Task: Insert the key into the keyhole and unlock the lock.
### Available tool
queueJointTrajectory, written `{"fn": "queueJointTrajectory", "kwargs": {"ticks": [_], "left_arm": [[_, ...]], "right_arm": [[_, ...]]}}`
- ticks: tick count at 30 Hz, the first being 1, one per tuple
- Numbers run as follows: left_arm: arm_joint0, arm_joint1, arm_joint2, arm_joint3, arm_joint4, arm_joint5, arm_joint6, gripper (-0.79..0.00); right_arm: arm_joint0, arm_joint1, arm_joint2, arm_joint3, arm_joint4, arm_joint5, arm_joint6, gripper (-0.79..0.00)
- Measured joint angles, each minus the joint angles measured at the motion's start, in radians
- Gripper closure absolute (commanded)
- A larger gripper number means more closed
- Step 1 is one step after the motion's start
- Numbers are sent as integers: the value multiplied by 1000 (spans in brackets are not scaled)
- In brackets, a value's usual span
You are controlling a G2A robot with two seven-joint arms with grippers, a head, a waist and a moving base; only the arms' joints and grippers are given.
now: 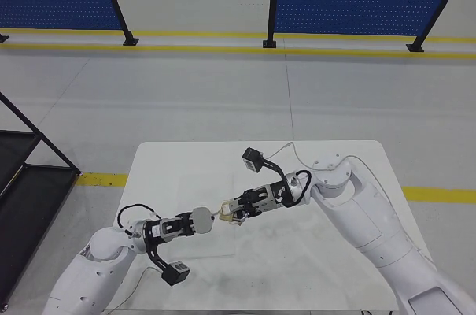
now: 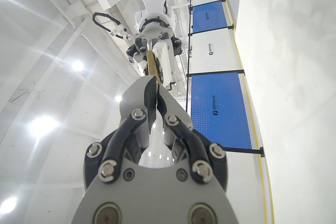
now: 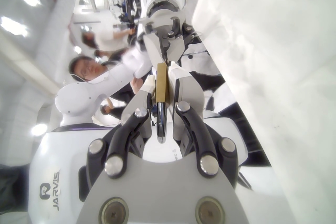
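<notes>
Your left gripper (image 2: 156, 87) pinches the key (image 2: 158, 83), mostly hidden between fingers (image 2: 150, 95); right gripper (image 3: 161, 76) clamps brass lock (image 3: 161, 88), shackle wristward.

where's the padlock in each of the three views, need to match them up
Top view: the padlock is over the middle of the table, between the two grippers' tips.
Left wrist view: the padlock is edge-on just beyond the left gripper, held in the other arm's fingers.
Right wrist view: the padlock sits between the fingers, with its shackle toward the camera.
Shared landmark: the right gripper, clamped on the padlock.
</notes>
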Motion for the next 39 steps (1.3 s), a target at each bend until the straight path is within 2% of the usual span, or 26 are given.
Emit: {"fn": "queueJointTrajectory", "kwargs": {"ticks": [28,39], "left_arm": [[-12,10,8,9,2,-6,61,0],[0,18,-10,5,-33,3,117,0]], "right_arm": [[49,4,-42,-3,-37,11,91,0],[99,-6,-71,44,9,12,190,0]]}}
